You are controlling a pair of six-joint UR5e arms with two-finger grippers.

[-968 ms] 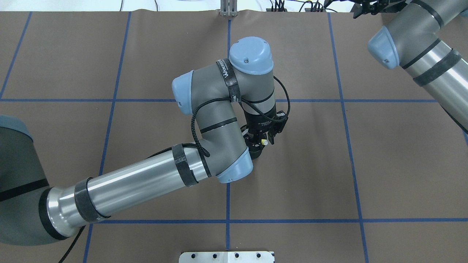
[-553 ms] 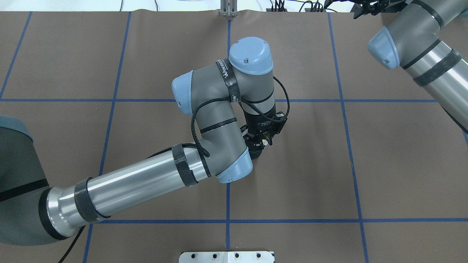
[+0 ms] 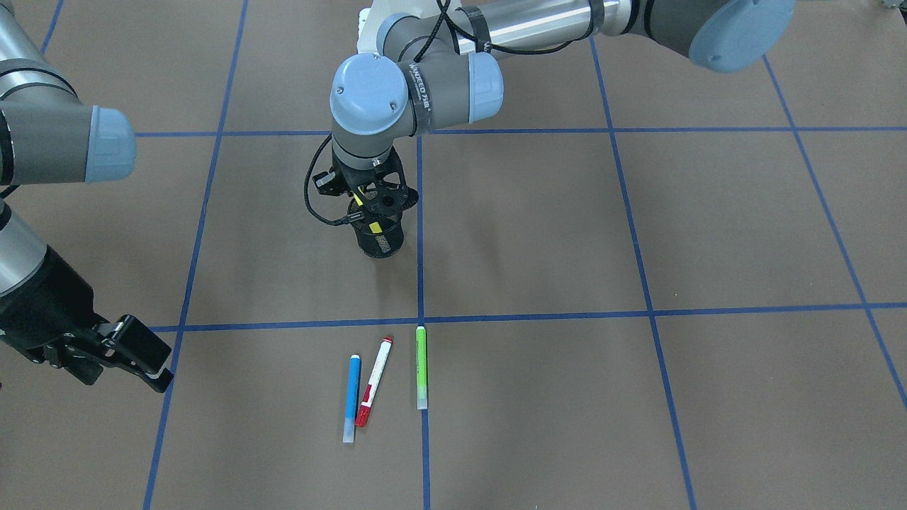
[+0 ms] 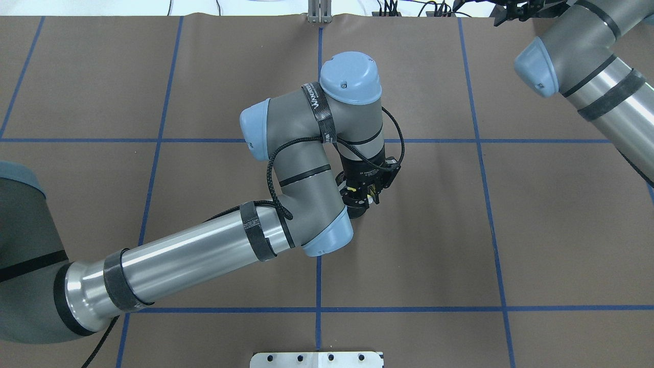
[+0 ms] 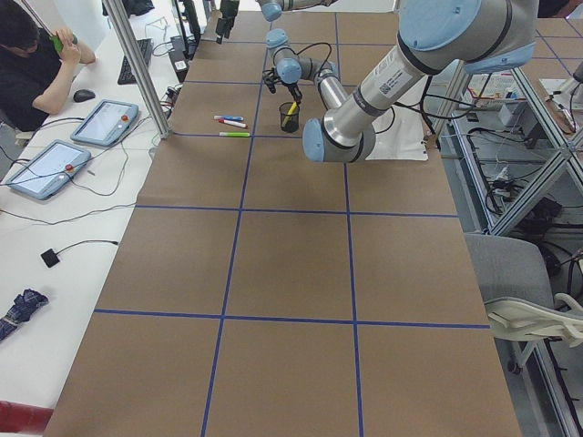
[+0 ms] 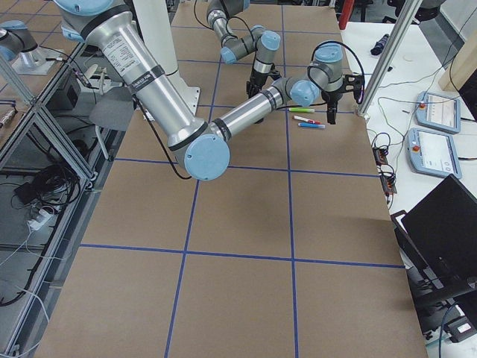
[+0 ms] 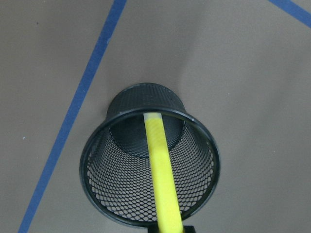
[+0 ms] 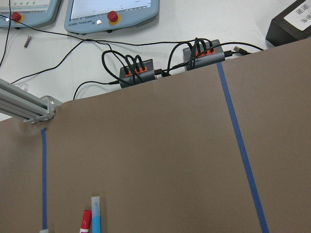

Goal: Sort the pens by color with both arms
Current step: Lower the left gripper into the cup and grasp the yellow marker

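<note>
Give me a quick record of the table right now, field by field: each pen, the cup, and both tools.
yellow pen: held by left tool, tilted, lower end inside black mesh cup
blue pen: lying flat, beside red-capped pen
green pen: flat, apart from those two, along a blue line
right tool: off to the side of the pens, nothing seen in it

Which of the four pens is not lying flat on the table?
The yellow pen: it is tilted inside the cup, while the blue pen, red pen and green pen lie flat.
</note>
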